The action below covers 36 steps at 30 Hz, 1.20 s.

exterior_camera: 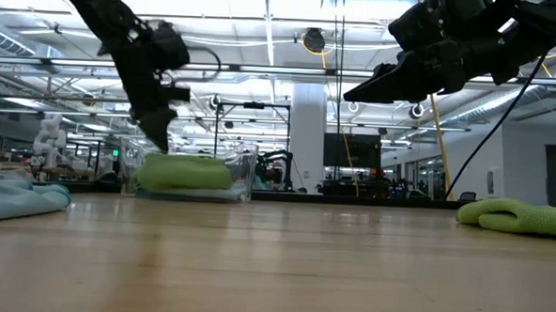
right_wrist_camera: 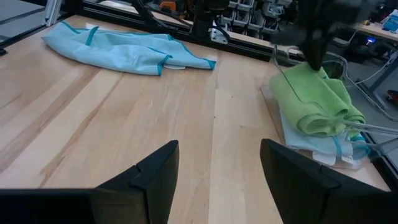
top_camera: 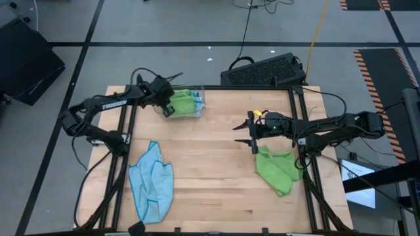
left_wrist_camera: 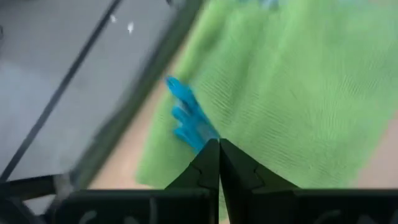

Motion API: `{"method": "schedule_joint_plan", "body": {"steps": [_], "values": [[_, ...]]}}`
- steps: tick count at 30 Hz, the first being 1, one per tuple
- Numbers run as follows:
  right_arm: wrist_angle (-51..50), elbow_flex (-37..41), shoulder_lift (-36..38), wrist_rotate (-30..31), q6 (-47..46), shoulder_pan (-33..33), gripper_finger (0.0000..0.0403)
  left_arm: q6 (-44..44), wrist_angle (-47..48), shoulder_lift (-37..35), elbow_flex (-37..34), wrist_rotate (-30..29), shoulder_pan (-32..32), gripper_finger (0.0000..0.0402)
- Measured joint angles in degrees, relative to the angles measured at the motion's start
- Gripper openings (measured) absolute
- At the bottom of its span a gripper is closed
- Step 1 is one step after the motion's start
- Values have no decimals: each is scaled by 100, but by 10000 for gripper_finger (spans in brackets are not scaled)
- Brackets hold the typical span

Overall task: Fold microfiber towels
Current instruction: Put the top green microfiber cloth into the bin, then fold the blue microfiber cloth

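High view: green towel (top_camera: pixel 182 102) in tray (top_camera: pixel 200 113)

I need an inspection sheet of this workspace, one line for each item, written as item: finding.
Surface: wooden table, mostly bare in the middle.
Job's things: folded green towel in the clear tray at the far left; loose blue towel at the near left; crumpled green towel at the right edge.
Clutter: nothing seen on the table besides these.
End effectors: left end effector shut, over the tray's towel; right end effector open, empty, above the table beside the crumpled green towel.
Cables: black cables loop along both arms; a black cable and a yellow cable lie on the floor.
Surroundings: black case beyond the far edge.
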<state>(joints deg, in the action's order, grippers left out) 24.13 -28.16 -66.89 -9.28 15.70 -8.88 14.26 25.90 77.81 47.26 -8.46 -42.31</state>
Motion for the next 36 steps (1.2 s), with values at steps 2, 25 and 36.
{"method": "schedule_joint_plan", "body": {"steps": [2,25,36], "values": [[0,-2,0,1,-22,0,217,-112,30,-321,88,98,73,14],[-84,-2,0,28,-1932,351,217,-3839,1741,-1713,116,-1111,4954,14],[-271,-2,0,540,-2820,1601,217,-6288,1698,-148,112,-2162,6773,14]]}}
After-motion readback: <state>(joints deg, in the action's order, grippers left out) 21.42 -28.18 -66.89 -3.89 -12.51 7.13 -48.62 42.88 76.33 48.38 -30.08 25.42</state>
